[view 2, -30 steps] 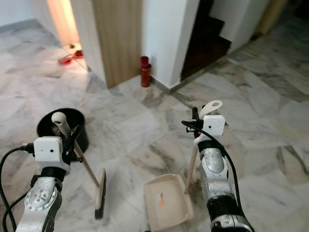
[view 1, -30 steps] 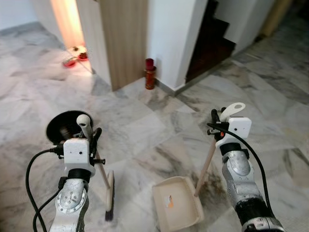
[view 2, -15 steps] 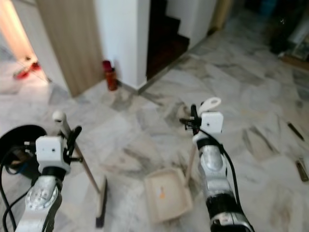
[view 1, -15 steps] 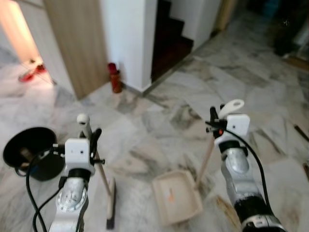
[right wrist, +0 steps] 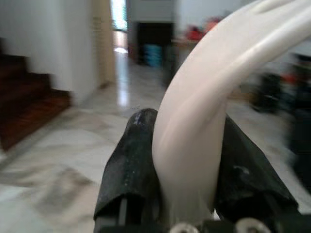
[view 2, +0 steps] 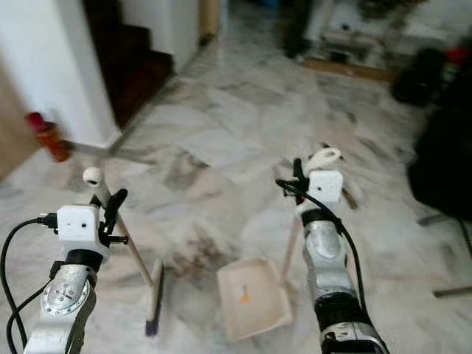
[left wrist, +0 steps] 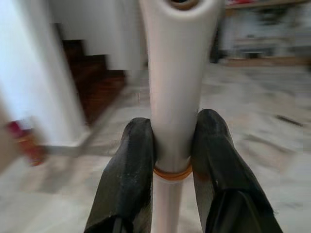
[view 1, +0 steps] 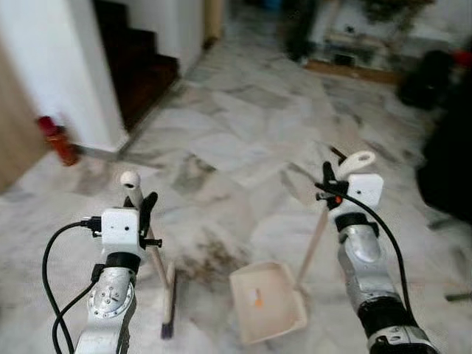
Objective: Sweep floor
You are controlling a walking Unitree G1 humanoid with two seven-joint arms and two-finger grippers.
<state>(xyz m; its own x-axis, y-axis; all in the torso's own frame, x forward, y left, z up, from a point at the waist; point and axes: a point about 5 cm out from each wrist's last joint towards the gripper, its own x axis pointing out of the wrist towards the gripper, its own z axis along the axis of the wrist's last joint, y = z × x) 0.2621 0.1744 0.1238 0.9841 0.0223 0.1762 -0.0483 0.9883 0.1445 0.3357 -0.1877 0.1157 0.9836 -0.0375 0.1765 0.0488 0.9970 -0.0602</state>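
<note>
Marble floor [view 1: 243,140] all round, and a whole new stretch of it compared with a second ago: swung right, so the black bin is out of frame and the wood panel nearly so, the red bottle [view 1: 57,140] has slid way over to the left edge, and the stairs [view 1: 140,63] now sit up top left. Camera turn only, nothing on the floor itself moved. Means a fresh patch to sweep, probably heading toward the room ahead with the dark clutter along the far wall (too blurry to say what any of it is).

Same carry as before on both arms. Left gripper [left wrist: 170,145] clamped on the broom [view 1: 168,295], both fingers [left wrist: 130,170] pressed flat against the white handle just under its rounded tip. Broom head down by the floor, directly below and slightly inboard of that gripper, bristles near a dark smudge on the marble.

Right gripper [right wrist: 187,145] closed round the curved top of the dustpan [view 1: 267,302] handle. Pan itself low in front, between the two arms, just beside the broom head but not touching, something small and orange sitting in it.

No sweeping stroke yet by the look of it, just repositioning. Can't tell if broom or pan actually touch the floor.
</note>
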